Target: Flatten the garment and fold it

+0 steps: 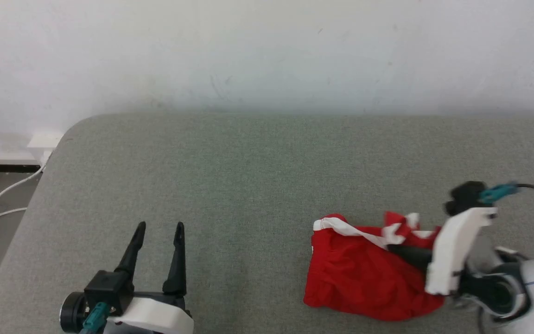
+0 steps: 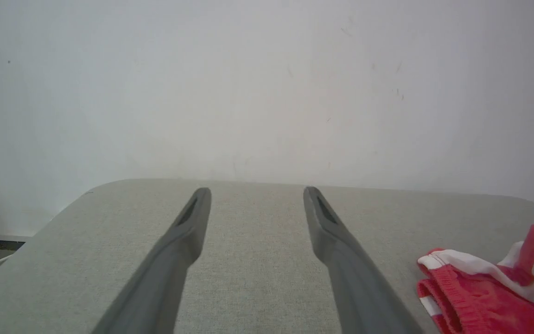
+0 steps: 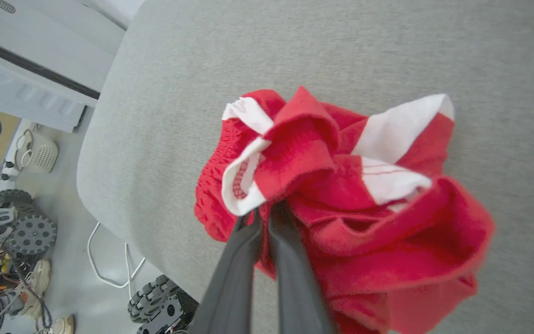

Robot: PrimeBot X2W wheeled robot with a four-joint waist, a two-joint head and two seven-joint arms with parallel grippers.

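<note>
Crumpled bright red soft fabric garment with white stripes (image 1: 355, 278), at the right of the grey padded counter (image 1: 248, 176). Your right end effector (image 3: 264, 215) clenches a fold; your left end effector (image 1: 161, 226) stands released. Likely limp and light: grip the banded corners.

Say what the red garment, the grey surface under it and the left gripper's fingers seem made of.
The garment: soft, matte knit fabric, probably synthetic; it bunches in loose folds, with a gathered band.
The grey surface: a woven textile cover, matte, with a fine flecked weave; its core is hidden.
The fingers of the left gripper: dark, smooth, matte, likely moulded plastic.
</note>
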